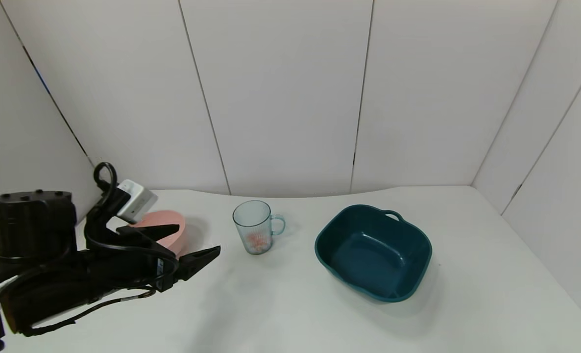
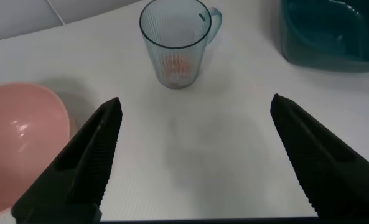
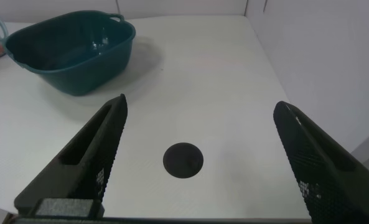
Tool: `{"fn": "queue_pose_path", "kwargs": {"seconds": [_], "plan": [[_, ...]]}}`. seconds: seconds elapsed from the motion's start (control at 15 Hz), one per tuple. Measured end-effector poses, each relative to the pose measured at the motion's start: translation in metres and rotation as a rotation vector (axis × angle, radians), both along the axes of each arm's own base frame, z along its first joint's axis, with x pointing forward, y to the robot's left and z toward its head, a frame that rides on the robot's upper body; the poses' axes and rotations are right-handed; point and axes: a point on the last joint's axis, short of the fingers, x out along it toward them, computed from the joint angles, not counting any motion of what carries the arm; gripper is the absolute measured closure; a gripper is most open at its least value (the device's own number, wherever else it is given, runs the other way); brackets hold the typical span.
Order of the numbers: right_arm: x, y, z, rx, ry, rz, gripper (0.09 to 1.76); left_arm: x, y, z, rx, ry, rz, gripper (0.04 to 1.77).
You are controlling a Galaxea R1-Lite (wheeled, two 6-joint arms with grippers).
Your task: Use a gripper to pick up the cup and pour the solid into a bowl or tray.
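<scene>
Nearest to you, the left gripper point(image 1: 192, 243) hung low over the white bench point(image 1: 280, 299), at the left side. Its jaws stood wide apart and held nothing; in the left wrist view the two black fingers point(image 2: 78, 168) framed a bare piece of bench, and the cup was ahead of them, centred in the gap but well apart from the tips. So, as I judge it, you were only at the approach: no grasp was made yet.

The right gripper point(image 3: 196, 162) did not appear in the head view. Its own wrist camera showed its jaws also spread wide and empty, above the bench near a dark round spot point(image 3: 183, 160), to the right of the teal basin point(image 3: 72, 53). I take this arm as parked.

A little farther, the pink bowl point(image 1: 170, 230) sat just behind the left gripper, partly hidden by it. What showed of its inside in the left wrist view looked empty (no pellets there).

Farther on stood the cup point(image 1: 254, 233), upright on the bench between the bowl and the basin point(image 1: 374, 252), with its handle turned toward the basin. The solid point(image 1: 257, 240) lay as a small red-orange and white heap at its bottom.

So nothing of the task was finished. What was left for you: to bring the jaws around the cup, close them, lift it, carry it over the bowl and tip it out.
</scene>
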Motion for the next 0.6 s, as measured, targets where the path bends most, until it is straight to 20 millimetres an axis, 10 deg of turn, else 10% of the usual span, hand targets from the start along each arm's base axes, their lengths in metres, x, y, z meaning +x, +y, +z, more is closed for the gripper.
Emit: {"fn": "queue_pose_path", "kwargs": {"seconds": [0.6], "plan": [[0.000, 0.000, 0.000, 0.000, -0.001, 0.000, 0.14, 0.054, -0.027, -0.069, 0.015, 0.017, -0.038, 0.09]]}}
